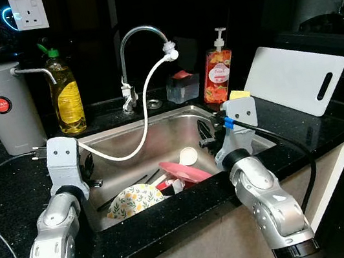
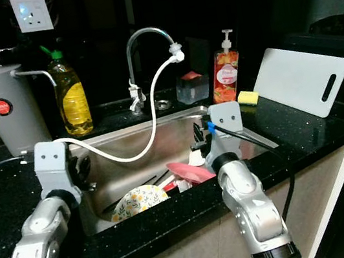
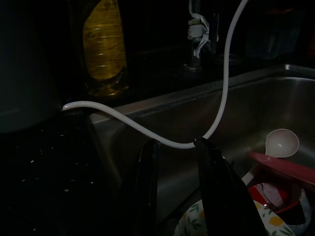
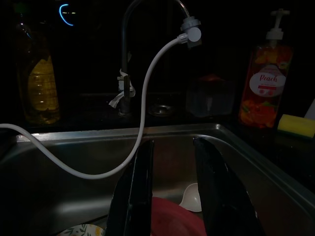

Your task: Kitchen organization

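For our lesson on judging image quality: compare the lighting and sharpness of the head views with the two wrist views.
Left and right eye views: lit and sharp, with glare on the steel sink and the glossy black counter. Left wrist view: very dark, the yellow bottle dim, the white hose brightest. Right wrist view: also dark, yet the Peach soap bottle label stays readable.

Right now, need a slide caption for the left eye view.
Both grippers, left and right, hang open over a steel sink holding a floral plate and red dishes.
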Tool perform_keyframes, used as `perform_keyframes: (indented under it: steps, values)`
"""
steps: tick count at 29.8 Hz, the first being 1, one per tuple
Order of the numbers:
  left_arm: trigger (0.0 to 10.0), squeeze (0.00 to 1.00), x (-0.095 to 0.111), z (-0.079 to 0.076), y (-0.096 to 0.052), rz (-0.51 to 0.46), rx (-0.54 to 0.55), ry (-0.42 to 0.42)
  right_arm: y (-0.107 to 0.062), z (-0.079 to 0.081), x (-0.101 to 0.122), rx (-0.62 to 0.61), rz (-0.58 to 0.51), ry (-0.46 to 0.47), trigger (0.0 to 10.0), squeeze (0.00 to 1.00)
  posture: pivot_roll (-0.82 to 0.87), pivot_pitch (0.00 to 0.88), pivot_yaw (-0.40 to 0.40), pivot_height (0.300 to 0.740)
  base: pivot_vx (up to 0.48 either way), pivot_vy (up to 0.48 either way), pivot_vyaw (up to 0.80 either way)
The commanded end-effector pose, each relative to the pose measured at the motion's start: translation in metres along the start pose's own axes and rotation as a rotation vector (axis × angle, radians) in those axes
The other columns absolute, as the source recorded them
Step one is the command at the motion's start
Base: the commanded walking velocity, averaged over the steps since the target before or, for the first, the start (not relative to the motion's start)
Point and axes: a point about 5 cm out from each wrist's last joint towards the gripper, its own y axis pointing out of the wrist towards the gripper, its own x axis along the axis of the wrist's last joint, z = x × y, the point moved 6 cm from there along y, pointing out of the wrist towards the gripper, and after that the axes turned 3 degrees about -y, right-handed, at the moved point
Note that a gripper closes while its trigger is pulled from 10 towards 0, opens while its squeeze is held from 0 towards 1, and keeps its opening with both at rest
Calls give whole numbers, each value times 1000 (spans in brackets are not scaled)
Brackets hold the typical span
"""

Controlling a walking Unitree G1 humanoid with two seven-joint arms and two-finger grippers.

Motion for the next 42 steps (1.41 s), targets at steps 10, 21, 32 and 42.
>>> perform_keyframes:
  steps: [10,21,32,42]
  values:
    - [10000,0,4,-2,0,-22,7,-3,-1,-3,-2,-5,9,-16,10000,0,-69,0,-68,740,0,0,0]
    - [10000,0,3,-2,-2,-18,2,-5,-3,4,-6,-11,23,10,10000,0,-58,0,-62,740,0,0,0]
    - [10000,0,4,4,-4,-24,27,-18,-1,10,-6,18,20,5,10000,0,-59,0,-67,740,0,0,0]
    - [10000,0,0,9,-6,-16,46,-21,0,12,-8,24,22,7,10000,0,-44,0,-73,740,0,0,0]
